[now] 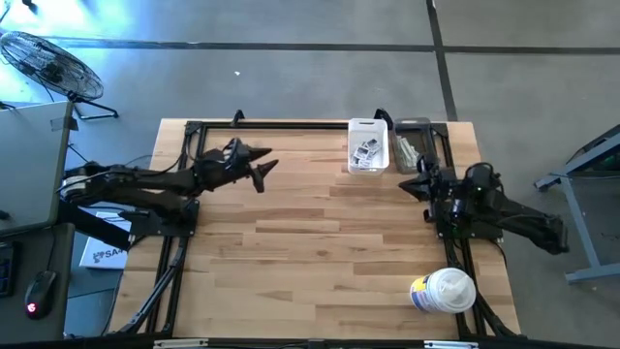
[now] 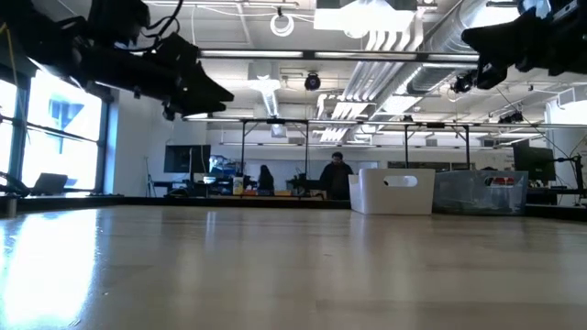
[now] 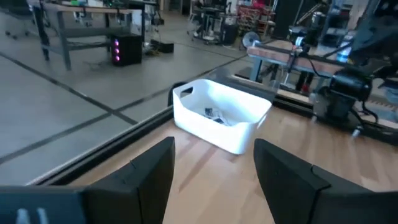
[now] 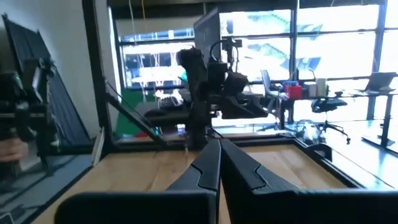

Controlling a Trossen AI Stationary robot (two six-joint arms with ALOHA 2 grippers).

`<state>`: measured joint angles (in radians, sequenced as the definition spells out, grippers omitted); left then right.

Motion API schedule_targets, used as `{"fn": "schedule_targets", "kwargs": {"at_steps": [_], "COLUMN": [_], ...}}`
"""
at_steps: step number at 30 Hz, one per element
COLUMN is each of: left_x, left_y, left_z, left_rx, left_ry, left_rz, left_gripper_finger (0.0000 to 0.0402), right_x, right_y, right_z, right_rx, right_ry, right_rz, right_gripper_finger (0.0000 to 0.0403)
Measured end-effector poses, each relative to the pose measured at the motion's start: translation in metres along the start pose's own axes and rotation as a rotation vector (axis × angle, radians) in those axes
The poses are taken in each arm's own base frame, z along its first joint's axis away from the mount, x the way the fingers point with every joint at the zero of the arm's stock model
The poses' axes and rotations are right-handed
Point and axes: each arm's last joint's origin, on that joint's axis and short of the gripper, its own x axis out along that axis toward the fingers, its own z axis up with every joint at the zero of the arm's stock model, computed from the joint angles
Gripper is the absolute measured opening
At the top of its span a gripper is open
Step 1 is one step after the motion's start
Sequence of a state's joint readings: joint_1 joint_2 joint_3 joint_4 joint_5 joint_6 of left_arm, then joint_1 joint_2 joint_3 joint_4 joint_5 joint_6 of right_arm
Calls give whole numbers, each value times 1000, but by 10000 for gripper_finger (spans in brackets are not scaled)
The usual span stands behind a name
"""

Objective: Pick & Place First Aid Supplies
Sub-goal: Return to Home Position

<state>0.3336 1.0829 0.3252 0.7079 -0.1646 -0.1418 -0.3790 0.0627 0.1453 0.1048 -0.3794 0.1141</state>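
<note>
Two arms hover empty over the wooden table [image 1: 310, 252], left gripper [image 1: 263, 172] spread, right gripper [image 1: 412, 184] pressed together near the bins, still moving while white packets [image 1: 366, 151] fill the white bin [image 1: 368, 122] and strips [image 1: 407, 150] the gray bin [image 1: 413, 123], concrete floor [image 1: 291, 78] around.

Black jointed arms [image 1: 145, 182], wedge-shaped fingers [image 3: 149, 177]
</note>
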Motion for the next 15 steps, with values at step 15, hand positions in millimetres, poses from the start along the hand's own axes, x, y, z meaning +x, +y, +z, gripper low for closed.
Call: {"fn": "schedule_targets", "kwargs": {"at_steps": [15], "left_x": [-41], "left_y": [12], "left_z": [-28], "left_rx": [-86], "left_ry": [7], "left_rz": [26], "left_gripper_finger": [216], "right_x": [4], "right_y": [13], "right_z": [-36], "right_rx": [6], "right_ry": [-1], "right_rz": [21], "right_gripper_finger": [4]}}
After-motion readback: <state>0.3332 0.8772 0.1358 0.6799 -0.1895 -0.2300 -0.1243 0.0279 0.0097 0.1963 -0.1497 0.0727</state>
